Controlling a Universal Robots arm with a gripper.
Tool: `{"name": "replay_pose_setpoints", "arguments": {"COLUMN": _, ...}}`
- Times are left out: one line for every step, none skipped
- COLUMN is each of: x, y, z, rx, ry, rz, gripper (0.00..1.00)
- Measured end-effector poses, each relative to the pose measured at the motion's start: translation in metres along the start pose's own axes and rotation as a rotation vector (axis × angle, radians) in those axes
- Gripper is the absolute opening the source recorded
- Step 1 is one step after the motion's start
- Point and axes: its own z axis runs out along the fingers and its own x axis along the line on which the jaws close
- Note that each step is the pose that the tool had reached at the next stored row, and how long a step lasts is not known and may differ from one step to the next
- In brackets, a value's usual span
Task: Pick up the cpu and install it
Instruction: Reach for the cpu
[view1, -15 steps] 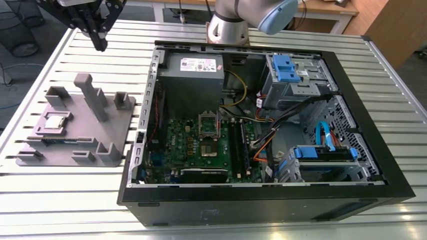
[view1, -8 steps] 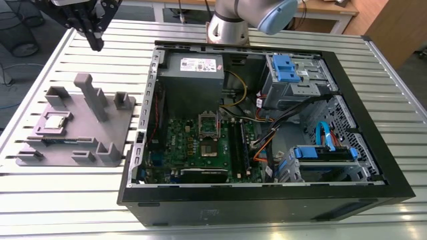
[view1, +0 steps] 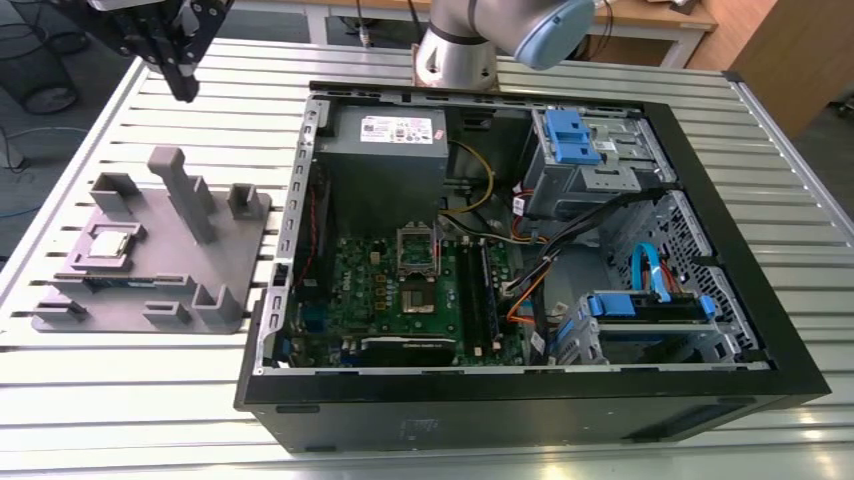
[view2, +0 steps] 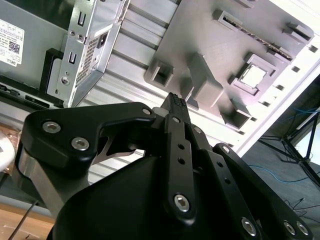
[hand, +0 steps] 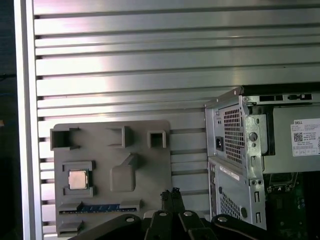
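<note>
Silvery cpu (view1: 114, 243): seated in the gray fixture (view1: 230, 278), untouched
Gripper (view1: 188, 92): hovering over the table (view1: 134, 390), well clear of the chip, fingers pinched together, empty

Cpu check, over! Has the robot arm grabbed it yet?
Gripper shut, empty, up off the table. Cpu not picked up, sitting in its recess on the gray fixture. Nothing lying on top of it. Over.
</note>
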Motion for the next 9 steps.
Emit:
{"name": "replay_pose_setpoints", "arguments": {"x": 0.0009, "y": -0.0001, "z": 0.0000, "rx": 0.0000, "ry": -0.0001, "rz": 0.000, "gripper": 0.11}}
{"name": "replay_pose_setpoints", "arguments": {"x": 0.0019, "y": -0.0001, "z": -0.0001, "rx": 0.0000, "ry": -0.0001, "rz": 0.000, "gripper": 0.11}}
{"name": "replay_pose_setpoints", "arguments": {"x": 0.0028, "y": -0.0002, "z": -0.0001, "rx": 0.0000, "ry": -0.0003, "rz": 0.000, "gripper": 0.11}}
{"name": "replay_pose_setpoints", "arguments": {"x": 0.0037, "y": -0.0003, "z": -0.0001, "rx": 0.0000, "ry": -0.0004, "rz": 0.000, "gripper": 0.11}}
{"name": "replay_pose_setpoints", "arguments": {"x": 0.0047, "y": -0.0003, "z": -0.0001, "rx": -0.0001, "ry": -0.0005, "rz": 0.000, "gripper": 0.11}}
{"name": "replay_pose_setpoints", "arguments": {"x": 0.0056, "y": -0.0004, "z": -0.0002, "rx": 0.0000, "ry": -0.0006, "rz": 0.000, "gripper": 0.11}}
{"name": "replay_pose_setpoints", "arguments": {"x": 0.0064, "y": -0.0005, "z": -0.0002, "rx": -0.0001, "ry": -0.0007, "rz": 0.000, "gripper": 0.11}}
{"name": "replay_pose_setpoints", "arguments": {"x": 0.0074, "y": -0.0005, "z": -0.0002, "rx": -0.0001, "ry": -0.0008, "rz": 0.000, "gripper": 0.11}}
{"name": "replay_pose_setpoints", "arguments": {"x": 0.0084, "y": -0.0006, "z": -0.0003, "rx": -0.0001, "ry": -0.0009, "rz": 0.000, "gripper": 0.11}}
